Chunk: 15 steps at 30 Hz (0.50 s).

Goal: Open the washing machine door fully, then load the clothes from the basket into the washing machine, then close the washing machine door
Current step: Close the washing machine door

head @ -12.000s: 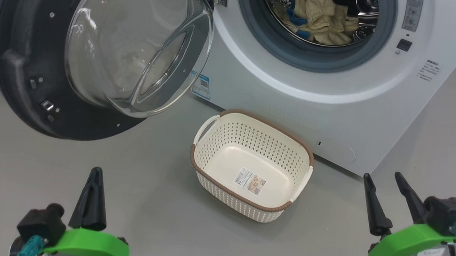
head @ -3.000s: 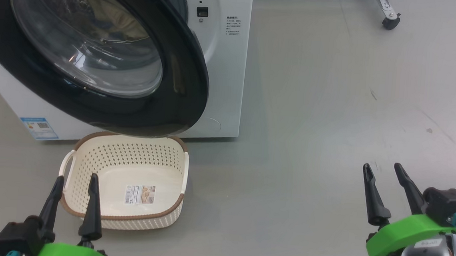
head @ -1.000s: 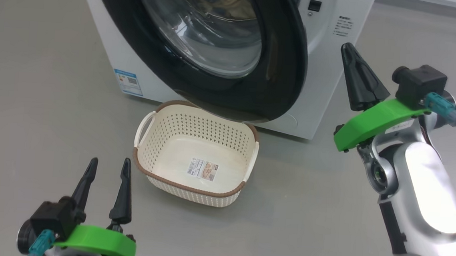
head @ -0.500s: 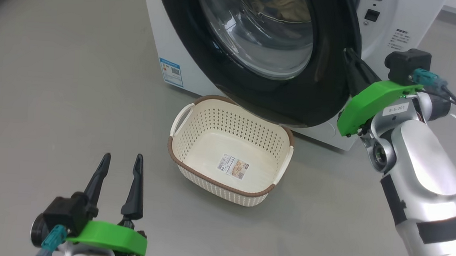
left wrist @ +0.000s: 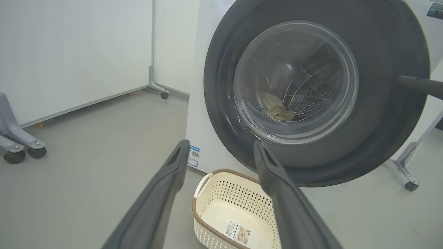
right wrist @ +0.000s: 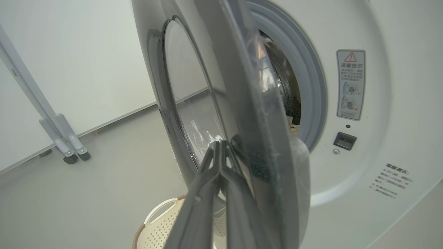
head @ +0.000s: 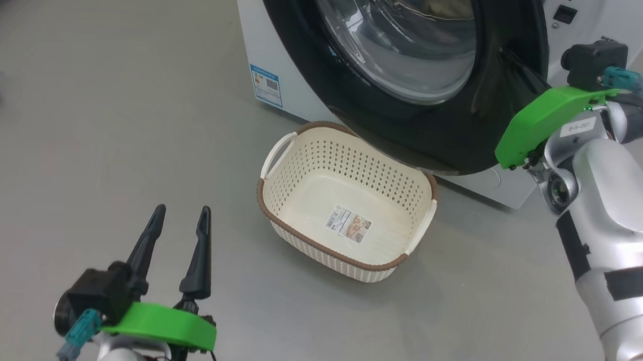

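Pressed together, the right hand [right wrist: 220, 145] rests on the right rim of the ajar door [head: 415, 130] (clothes [left wrist: 277, 110] lie inside the washer [right wrist: 398, 103]), while the left hand [head: 182, 211] hangs spread, nearer than the basket [head: 351, 165].

On the floor [head: 106, 103] at centre the basket [head: 322, 163], washing machine [head: 273, 58] behind at 12 o'clock, its door [head: 416, 125] ajar above the basket's far rim, clothes [left wrist: 277, 110] inside behind the door, left pincer [head: 182, 211] at 7 o'clock, right pincer [right wrist: 220, 143] at 2 o'clock by the door's edge
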### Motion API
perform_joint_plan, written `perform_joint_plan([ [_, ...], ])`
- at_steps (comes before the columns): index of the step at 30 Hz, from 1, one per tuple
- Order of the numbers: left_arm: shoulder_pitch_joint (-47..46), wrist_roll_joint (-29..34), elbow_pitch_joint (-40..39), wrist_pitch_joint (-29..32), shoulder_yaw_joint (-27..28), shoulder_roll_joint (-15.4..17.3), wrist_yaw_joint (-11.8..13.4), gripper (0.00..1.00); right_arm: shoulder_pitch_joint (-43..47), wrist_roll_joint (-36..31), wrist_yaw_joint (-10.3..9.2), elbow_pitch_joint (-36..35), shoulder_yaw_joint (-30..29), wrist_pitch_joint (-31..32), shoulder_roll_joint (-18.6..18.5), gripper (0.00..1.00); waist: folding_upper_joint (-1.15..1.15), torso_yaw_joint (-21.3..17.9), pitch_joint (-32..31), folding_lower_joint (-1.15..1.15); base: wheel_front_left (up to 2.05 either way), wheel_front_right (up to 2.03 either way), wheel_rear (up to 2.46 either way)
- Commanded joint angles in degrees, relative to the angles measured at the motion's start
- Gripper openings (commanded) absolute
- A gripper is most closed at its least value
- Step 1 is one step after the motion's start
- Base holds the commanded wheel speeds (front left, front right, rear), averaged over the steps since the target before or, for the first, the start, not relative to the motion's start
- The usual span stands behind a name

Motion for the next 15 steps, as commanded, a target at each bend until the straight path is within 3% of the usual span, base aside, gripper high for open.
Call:
perform_joint_plan([
  [1, -2.76, 0.7, -1.48, -0.63, 2.68, 0.23, -0.38, 1.0, -3.11, 0.51, 0.1, -0.83, 0.59, -0.76, -0.15, 0.0, 0.0, 0.24, 0.29, 0.0, 0.0, 0.0, 0.0],
  [15, -4.36, 2.85, -1.67, -0.63, 4.89, -2.74, -3.02, 1.0, -9.73, -0.13, 0.1, 6.34, -2.61, -3.09, -4.33, 0.0, 0.0, 2.69, 4.08, 0.0, 0.0, 0.0, 0.0],
])
